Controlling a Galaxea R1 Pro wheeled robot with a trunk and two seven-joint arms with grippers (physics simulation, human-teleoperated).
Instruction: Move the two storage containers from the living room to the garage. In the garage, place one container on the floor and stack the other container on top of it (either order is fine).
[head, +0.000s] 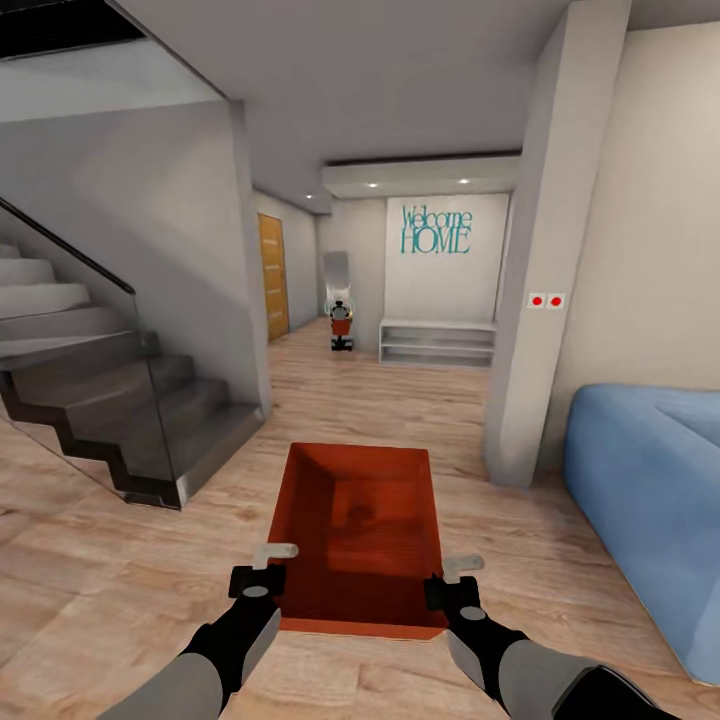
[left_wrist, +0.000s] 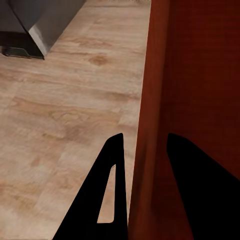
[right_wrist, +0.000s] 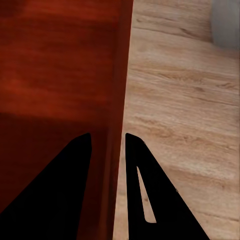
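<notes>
- Task looked early: one storage container carried, no garage in sight, stacking not begun; second bin's whereabouts unknown.
- Far left: dark stepped staircase with glass rail, over light wood plank floor, matte grain.
- Left hand pinched the container's left wall, a finger on either side.
- Container: orange-red, smooth, rectangular, open-topped, held low ahead between both arms.
- Right hand clamped the right wall likewise.
- Far right: soft blue sofa.
</notes>
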